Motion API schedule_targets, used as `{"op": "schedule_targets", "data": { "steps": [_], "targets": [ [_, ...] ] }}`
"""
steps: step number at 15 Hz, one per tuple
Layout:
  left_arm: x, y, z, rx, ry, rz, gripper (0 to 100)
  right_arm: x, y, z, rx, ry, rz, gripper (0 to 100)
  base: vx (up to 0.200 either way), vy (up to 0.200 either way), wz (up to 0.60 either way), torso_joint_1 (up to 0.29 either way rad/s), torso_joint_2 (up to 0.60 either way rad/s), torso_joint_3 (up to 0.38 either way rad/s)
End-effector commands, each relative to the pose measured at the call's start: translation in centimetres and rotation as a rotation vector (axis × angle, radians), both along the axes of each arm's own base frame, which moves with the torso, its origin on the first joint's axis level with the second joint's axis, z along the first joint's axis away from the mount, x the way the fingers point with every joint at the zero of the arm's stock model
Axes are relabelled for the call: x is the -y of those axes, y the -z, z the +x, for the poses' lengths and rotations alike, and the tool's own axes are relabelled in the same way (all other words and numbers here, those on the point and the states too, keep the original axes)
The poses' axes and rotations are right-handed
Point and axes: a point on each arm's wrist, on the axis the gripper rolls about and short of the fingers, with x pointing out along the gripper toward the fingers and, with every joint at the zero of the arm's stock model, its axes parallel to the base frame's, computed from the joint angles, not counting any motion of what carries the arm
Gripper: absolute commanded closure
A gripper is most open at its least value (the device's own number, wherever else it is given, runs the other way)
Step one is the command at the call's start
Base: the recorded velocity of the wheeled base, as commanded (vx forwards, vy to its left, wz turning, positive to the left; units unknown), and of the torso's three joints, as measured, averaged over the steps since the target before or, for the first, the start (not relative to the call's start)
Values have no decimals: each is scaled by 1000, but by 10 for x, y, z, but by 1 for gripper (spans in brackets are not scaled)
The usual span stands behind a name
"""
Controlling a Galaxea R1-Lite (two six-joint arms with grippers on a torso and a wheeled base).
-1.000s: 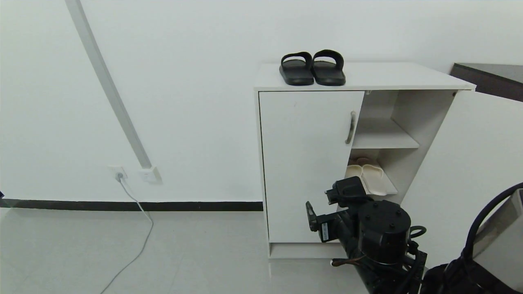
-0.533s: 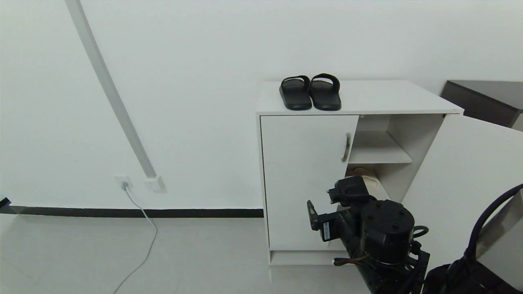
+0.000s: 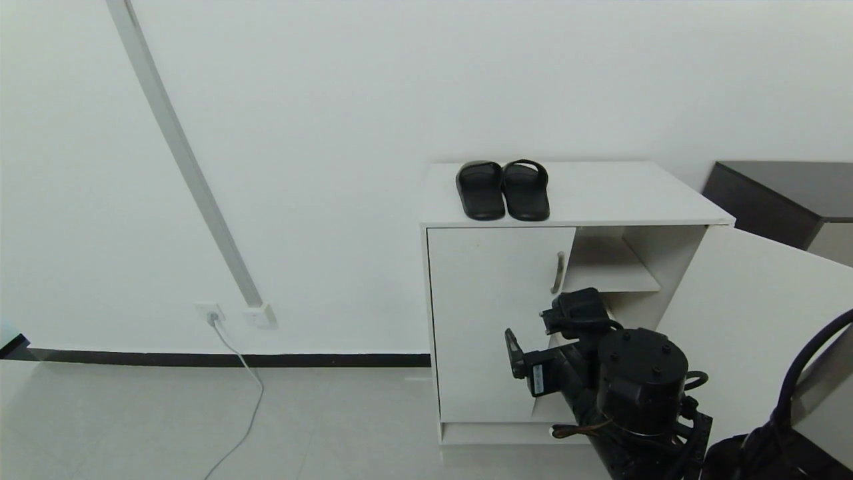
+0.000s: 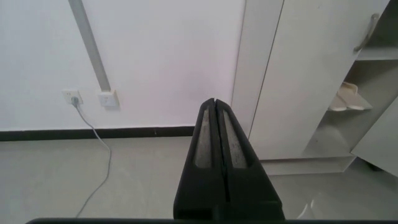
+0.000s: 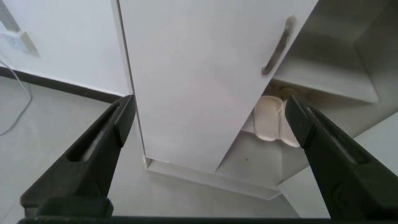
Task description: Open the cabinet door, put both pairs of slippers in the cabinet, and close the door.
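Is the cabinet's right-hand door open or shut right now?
Open. The right door stands swung outward, exposing the shelf and the cream slippers inside; the left door is shut.

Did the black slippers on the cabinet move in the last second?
No. The pair of black rubber slippers keeps its spot atop the white wooden cabinet; only the camera shifted.

Left gripper [image 4: 214,104] closed, right gripper [image 5: 208,102] spread
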Motion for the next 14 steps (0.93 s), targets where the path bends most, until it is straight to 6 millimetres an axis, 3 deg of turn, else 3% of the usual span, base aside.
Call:
{"op": "schedule_targets", "data": {
  "steps": [1,6,14],
  "targets": [
    [0,0,0,0,0,0,100,-1,0,1,1,0,0,0,0,0,0,237,-540,-315],
    [0,0,0,-2,0,0,100,0,1,2,-3,0,-3,0,0,0,0,253,-580,-326],
    [0,0,0,0,0,2,100,-5,21,7,-43,-3,-45,0,0,0,0,204,-449,-241]
  ]
}}
